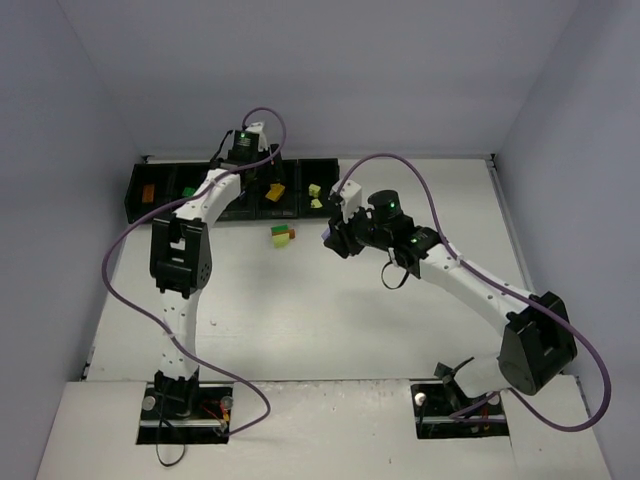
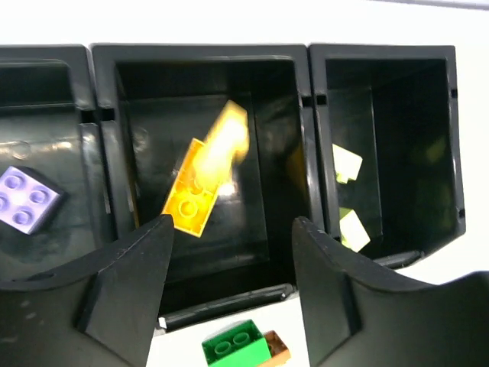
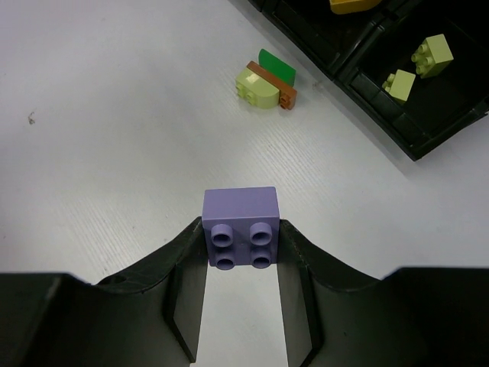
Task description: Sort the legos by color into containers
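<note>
The row of black bins [image 1: 134, 208] stands at the back left. My left gripper [image 1: 246, 160] hangs open and empty over it; in the left wrist view [image 2: 233, 229] a yellow brick [image 2: 205, 182], blurred, is falling onto another in the bin below. A lilac brick [image 2: 23, 200] lies in the bin to its left, and two lime bricks [image 2: 348, 164] in the bin to its right. My right gripper [image 3: 242, 229] is shut on a lilac brick [image 3: 241, 210] above the table [image 1: 330, 238]. A joined clump of green, lime and orange-brown bricks [image 3: 263, 86] lies on the table before the bins [image 1: 283, 234].
An orange-brown brick [image 1: 148, 192] lies in the leftmost bin and a dark green one [image 1: 188, 190] in the bin beside it. Grey walls close in the white table [image 1: 330, 330] on three sides. Purple cables loop over both arms.
</note>
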Controlling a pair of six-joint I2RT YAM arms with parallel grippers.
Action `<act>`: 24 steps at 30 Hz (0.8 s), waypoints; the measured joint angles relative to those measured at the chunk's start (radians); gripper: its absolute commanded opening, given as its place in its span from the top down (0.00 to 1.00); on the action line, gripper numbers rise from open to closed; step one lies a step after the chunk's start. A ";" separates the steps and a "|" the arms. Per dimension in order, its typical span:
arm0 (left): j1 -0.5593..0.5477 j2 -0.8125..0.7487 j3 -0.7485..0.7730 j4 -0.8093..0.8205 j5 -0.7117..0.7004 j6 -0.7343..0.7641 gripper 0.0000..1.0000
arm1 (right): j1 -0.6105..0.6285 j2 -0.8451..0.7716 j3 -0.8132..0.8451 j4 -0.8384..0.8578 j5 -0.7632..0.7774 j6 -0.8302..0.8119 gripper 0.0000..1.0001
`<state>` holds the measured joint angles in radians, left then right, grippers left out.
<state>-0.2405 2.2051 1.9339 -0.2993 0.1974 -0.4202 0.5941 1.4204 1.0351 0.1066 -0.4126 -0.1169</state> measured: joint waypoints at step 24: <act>-0.053 -0.565 -0.401 0.013 0.329 -0.138 0.35 | -0.003 -0.005 -0.012 0.019 -0.074 -0.016 0.99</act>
<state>-0.2939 1.6402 1.5326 -0.2867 0.5266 -0.5579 0.5911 1.4155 1.0229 0.1257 -0.4870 -0.1329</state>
